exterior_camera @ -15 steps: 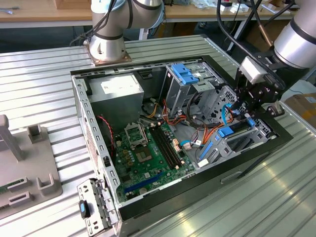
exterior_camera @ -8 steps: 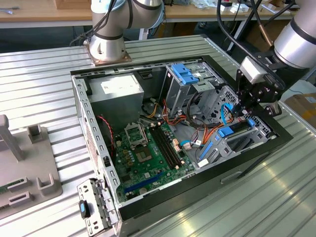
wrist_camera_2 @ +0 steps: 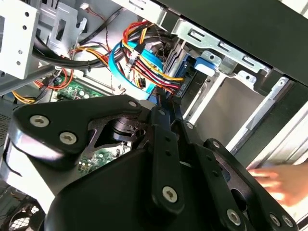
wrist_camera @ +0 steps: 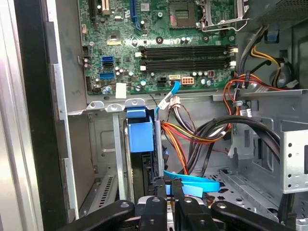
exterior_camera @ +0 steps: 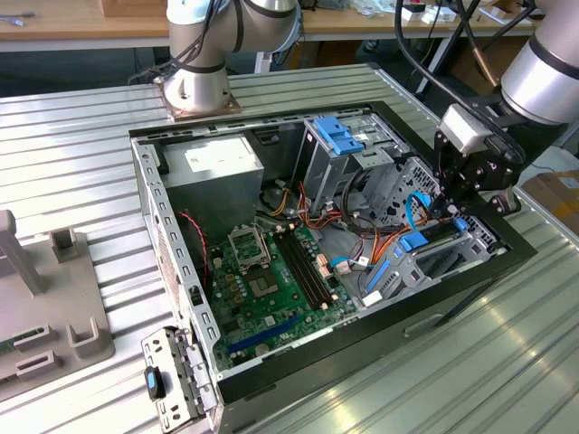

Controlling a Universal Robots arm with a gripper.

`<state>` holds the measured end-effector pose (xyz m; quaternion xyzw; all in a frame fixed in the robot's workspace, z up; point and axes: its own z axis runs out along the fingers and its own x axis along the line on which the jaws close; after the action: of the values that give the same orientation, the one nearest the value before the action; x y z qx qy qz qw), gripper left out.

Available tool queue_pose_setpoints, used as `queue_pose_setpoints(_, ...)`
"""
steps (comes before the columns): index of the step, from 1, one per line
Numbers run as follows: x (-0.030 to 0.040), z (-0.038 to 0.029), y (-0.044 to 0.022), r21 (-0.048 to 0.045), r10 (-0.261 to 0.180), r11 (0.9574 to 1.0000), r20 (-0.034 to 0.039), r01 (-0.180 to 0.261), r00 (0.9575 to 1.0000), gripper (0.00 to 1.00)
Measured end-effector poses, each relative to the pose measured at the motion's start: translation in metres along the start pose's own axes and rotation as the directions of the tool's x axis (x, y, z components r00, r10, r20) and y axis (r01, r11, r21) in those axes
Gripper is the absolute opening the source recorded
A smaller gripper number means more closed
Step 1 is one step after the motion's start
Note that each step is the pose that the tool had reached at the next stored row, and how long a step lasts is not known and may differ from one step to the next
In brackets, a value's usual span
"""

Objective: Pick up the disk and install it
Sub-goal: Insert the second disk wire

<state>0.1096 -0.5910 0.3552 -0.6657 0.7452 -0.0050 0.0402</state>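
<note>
We are working deep in the computer case (exterior_camera: 271, 380), with the gripper (wrist_camera: 166, 185) closed on the disk (wrist_camera: 143, 139), which is standing on edge directly ahead of the fingertips, partly slid into the drive bay (wrist_camera: 103, 159). We judge the pick-up done and the seating unfinished. Beyond the gripper the motherboard (wrist_camera: 159, 43) is lying. We are making out no legible writing.

Looks like a robotics lab or workshop: open computer case (exterior_camera: 507, 262) lying on a ribbed metal table (exterior_camera: 81, 154), grey parts holder (exterior_camera: 54, 316) alongside, wooden workbenches (exterior_camera: 72, 23) with loose cables (exterior_camera: 434, 36) behind
</note>
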Motion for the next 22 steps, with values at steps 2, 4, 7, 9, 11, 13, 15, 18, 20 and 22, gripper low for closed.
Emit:
queue_pose_setpoints(2, -0.0002, -0.0002, 0.0, 0.0003, 0.0, 1.0, -0.0033, 0.0, 1.0, 0.16)
queue_pose_setpoints(4, -0.0001, -0.0001, 0.0, -0.0078, -0.001, 1.0, -0.015, 0.0, 0.9999, 0.16)
queue_pose_setpoints(7, -0.0004, 0.0003, -0.0019, -0.0424, 0.0, 0.9991, -0.0226, -0.001, 0.9997, 0.16)
queue_pose_setpoints(9, -0.0008, 0.0011, -0.0056, -0.062, 0.0, 0.9981, -0.0296, -0.002, 0.9996, 0.16)
queue_pose_setpoints(11, -0.0008, 0.0015, -0.0067, -0.072, 0.0, 0.9974, -0.0383, -0.003, 0.9993, 0.16)
queue_pose_setpoints(13, -0.001, 0.0026, -0.0082, -0.073, -0.02, 0.9972, -0.0368, 0.017, 0.9991, 0.16)
queue_pose_setpoints(15, -0.0011, 0.0028, -0.0095, -0.0736, -0.027, 0.997, -0.0364, 0.024, 0.999, 0.16)
queue_pose_setpoints(18, -0.0013, 0.003, -0.0119, -0.0759, -0.032, 0.9967, -0.0364, 0.029, 0.9988, 0.16)
queue_pose_setpoints(20, 0.0023, 0.0032, -0.0123, -0.0759, -0.032, 0.9967, -0.0365, 0.029, 0.9988, 0.16)
queue_pose_setpoints(22, 0.0045, 0.0033, -0.0125, -0.0759, -0.032, 0.9967, -0.0363, 0.029, 0.9988, 0.16)
